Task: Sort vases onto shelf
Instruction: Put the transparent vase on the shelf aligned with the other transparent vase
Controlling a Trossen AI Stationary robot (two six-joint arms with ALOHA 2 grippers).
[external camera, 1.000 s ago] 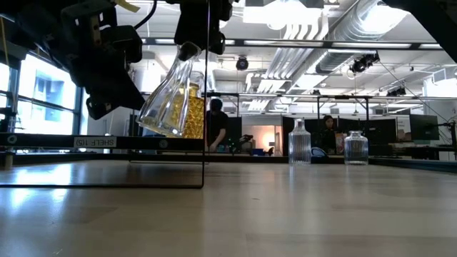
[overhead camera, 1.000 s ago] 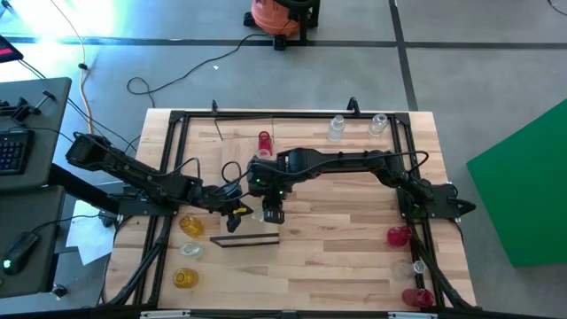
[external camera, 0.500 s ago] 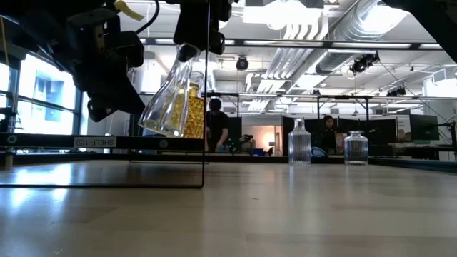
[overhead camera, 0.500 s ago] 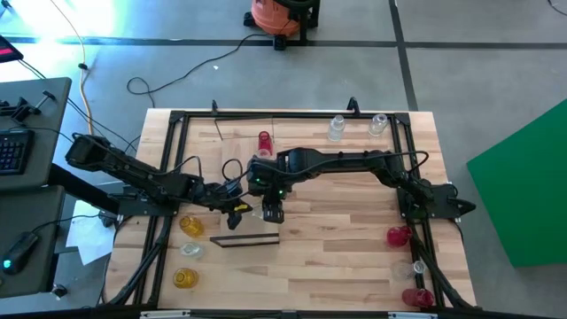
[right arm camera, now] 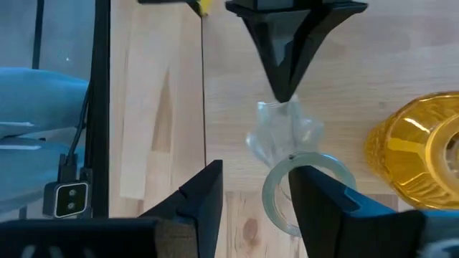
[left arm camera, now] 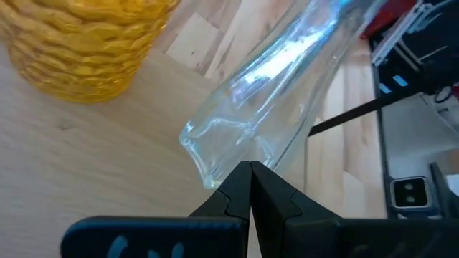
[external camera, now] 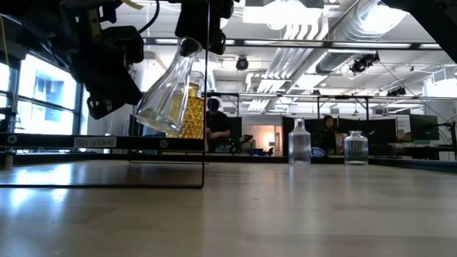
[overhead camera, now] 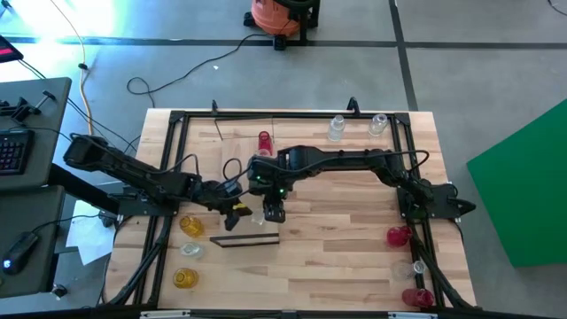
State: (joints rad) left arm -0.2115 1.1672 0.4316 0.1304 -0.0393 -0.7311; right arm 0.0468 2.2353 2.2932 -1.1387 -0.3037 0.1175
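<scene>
A clear glass vase [external camera: 163,100] hangs tilted in the air between my two grippers, above the table near the shelf [overhead camera: 245,240], a light board with a dark strip. My left gripper [left arm camera: 249,172] is shut beside the vase's base end. My right gripper [right arm camera: 254,193] is open at the vase's mouth [right arm camera: 276,190]. An amber vase [external camera: 191,114] stands just behind it. More amber and clear vases [overhead camera: 189,251] stand on the table's left, red and clear ones [overhead camera: 398,236] on the right. Beside the far edge stand a red vase [overhead camera: 264,142] and two clear vases [overhead camera: 336,129]. My left gripper is near the clear vase's base [left arm camera: 208,161] with nothing between its two fingertips, coming level from the table's left. The vase is lifted clear and slants up away from the fingers. My right gripper has one finger [right arm camera: 323,197] at the mouth ring; whether it touches, I cannot tell.
A black frame [overhead camera: 168,159] runs around the slatted tabletop. A thin black post [external camera: 207,107] rises beside the held vase. Bare wood lies in the table's middle and near part [overhead camera: 337,257]. People and desks show in the room beyond.
The left gripper has risen slightly. The vase's base end has swung a little up and toward the table's left, while its mouth has stayed under the right gripper.
</scene>
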